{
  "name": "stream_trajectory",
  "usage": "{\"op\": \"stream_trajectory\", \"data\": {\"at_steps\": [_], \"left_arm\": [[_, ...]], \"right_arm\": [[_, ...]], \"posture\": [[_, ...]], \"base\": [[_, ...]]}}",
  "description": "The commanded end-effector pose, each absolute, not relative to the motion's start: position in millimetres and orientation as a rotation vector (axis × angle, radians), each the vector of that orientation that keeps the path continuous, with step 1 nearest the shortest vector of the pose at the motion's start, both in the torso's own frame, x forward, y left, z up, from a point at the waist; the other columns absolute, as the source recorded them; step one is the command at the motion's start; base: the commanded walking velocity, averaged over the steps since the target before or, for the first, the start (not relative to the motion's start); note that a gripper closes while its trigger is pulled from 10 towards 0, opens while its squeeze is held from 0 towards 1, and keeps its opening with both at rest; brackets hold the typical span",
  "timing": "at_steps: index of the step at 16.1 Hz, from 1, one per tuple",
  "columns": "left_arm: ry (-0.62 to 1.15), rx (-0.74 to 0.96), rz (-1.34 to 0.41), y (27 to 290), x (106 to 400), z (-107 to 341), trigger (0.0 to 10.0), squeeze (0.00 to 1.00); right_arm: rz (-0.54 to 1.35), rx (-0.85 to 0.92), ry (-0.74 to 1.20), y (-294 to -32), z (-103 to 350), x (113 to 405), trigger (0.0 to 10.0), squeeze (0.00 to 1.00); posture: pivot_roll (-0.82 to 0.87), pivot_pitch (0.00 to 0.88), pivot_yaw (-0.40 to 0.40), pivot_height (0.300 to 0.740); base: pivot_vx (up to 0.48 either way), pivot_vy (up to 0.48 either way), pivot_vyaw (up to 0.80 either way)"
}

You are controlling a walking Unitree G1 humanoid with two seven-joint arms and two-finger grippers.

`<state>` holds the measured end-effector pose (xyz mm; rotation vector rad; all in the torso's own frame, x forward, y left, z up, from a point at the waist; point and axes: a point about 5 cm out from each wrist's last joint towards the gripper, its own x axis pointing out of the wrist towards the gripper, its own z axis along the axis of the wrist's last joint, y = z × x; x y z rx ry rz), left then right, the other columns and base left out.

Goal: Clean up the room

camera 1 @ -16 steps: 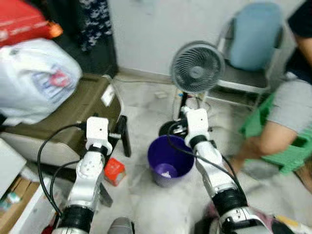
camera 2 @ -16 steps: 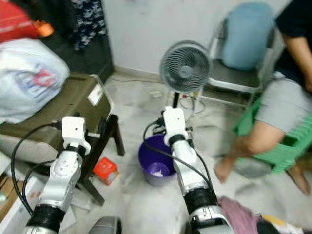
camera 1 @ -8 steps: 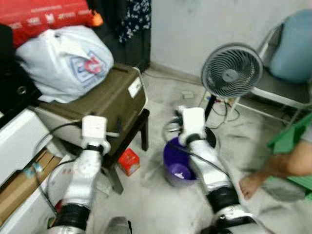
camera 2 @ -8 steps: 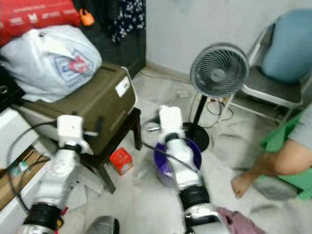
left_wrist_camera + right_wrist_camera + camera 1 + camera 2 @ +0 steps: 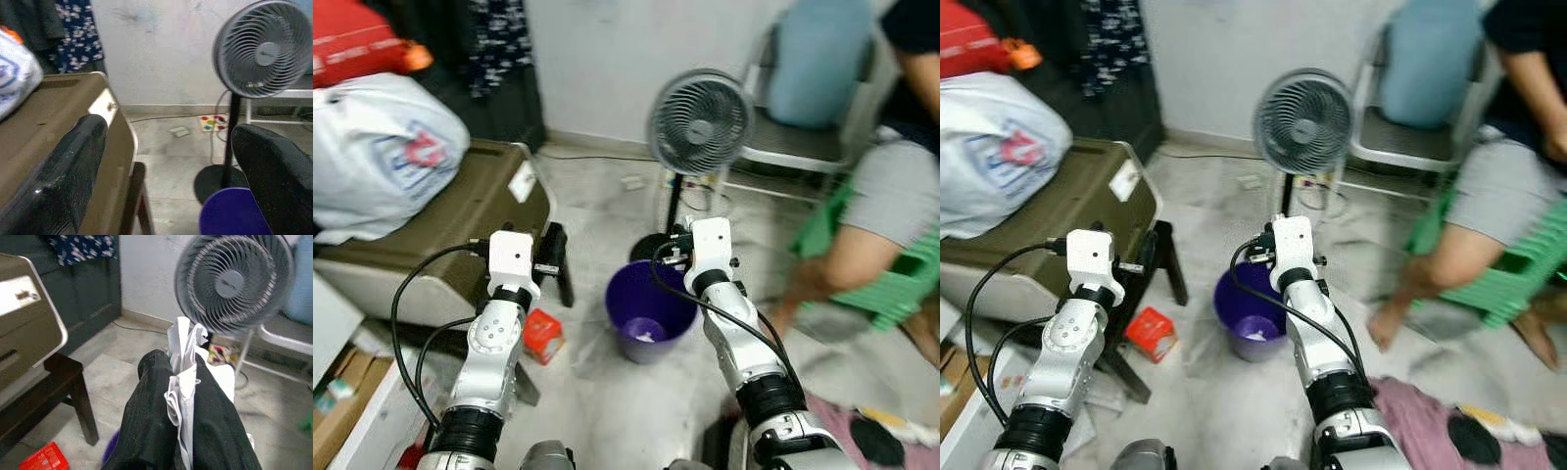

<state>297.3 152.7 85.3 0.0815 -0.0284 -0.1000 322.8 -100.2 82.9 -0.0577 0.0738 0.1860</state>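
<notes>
My right gripper [image 5: 177,363] is shut on a crumpled white paper [image 5: 182,340] that sticks out past its fingertips. It hangs over the far rim of a purple bucket [image 5: 649,311] on the floor, which has a white scrap [image 5: 644,336] at its bottom. My left gripper [image 5: 166,132] is open with nothing between its fingers, held in front of the brown suitcase [image 5: 440,225]. A small red box [image 5: 544,335] lies on the floor between the stool and the bucket.
A standing fan [image 5: 700,122] is just behind the bucket. A white bag [image 5: 382,157] rests on the suitcase. A person [image 5: 886,211] sits on a green stool at the right, near a chair [image 5: 808,78]. Pink cloth [image 5: 1430,411] lies by my feet.
The whole view has swung back to the right, so the camera turned. Both arms keep the same raised pose, the right one still over the purple bucket.
</notes>
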Motion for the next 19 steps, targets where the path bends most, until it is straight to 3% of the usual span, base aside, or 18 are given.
{"op": "stream_trajectory", "data": {"at_steps": [1, 11, 19], "left_arm": [[-0.029, 0.077, -0.102, 153.5, 297.3, 85.3, 10.0, 0.00], [-0.045, 0.060, -0.141, 149.2, 296.7, 87.2, 10.0, 0.00], [-0.045, 0.058, -0.147, 148.7, 296.6, 87.0, 10.0, 0.00]], "right_arm": [[0.183, -0.031, 0.058, -99.1, 89.1, 324.0, 10.0, 0.00], [0.160, -0.005, 0.082, -101.7, 86.1, 322.0, 10.0, 0.00], [0.167, -0.012, 0.079, -100.7, 86.6, 322.3, 10.0, 0.00]], "posture": [[0.09, 0.000, -0.022, 0.740], [0.09, 0.000, -0.022, 0.740], [0.09, 0.000, -0.021, 0.740]], "base": [[0.000, 0.000, 0.00], [0.000, 0.000, 0.00], [0.318, 0.000, 0.00]]}}
